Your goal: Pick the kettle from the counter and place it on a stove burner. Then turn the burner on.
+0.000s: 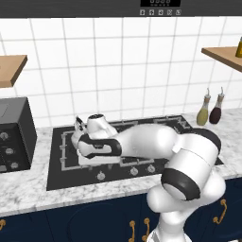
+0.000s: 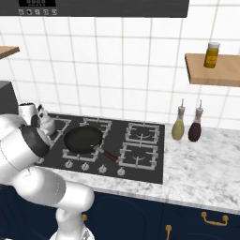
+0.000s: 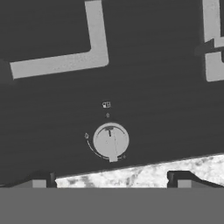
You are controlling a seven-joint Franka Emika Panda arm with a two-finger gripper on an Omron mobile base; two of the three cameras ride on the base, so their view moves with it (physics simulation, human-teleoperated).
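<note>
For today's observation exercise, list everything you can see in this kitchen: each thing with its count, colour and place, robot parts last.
kettle: one, silvery-grey, on the cooktop's back left grate
pan: one, black, on a front grate
cooktop: one, black, set in the counter
knobs: four, silvery, along the cooktop's front edge
counter: one, white-grey marbled
bottles: two, one yellowish, one dark, on the counter right of the cooktop
jar: one, yellow, on the right shelf
shelves: two, wooden, on the tiled wall
oven: one, dark, counter's left end
cabinets: dark blue, below
arm: one, white
gripper: one, open above a knob
</note>
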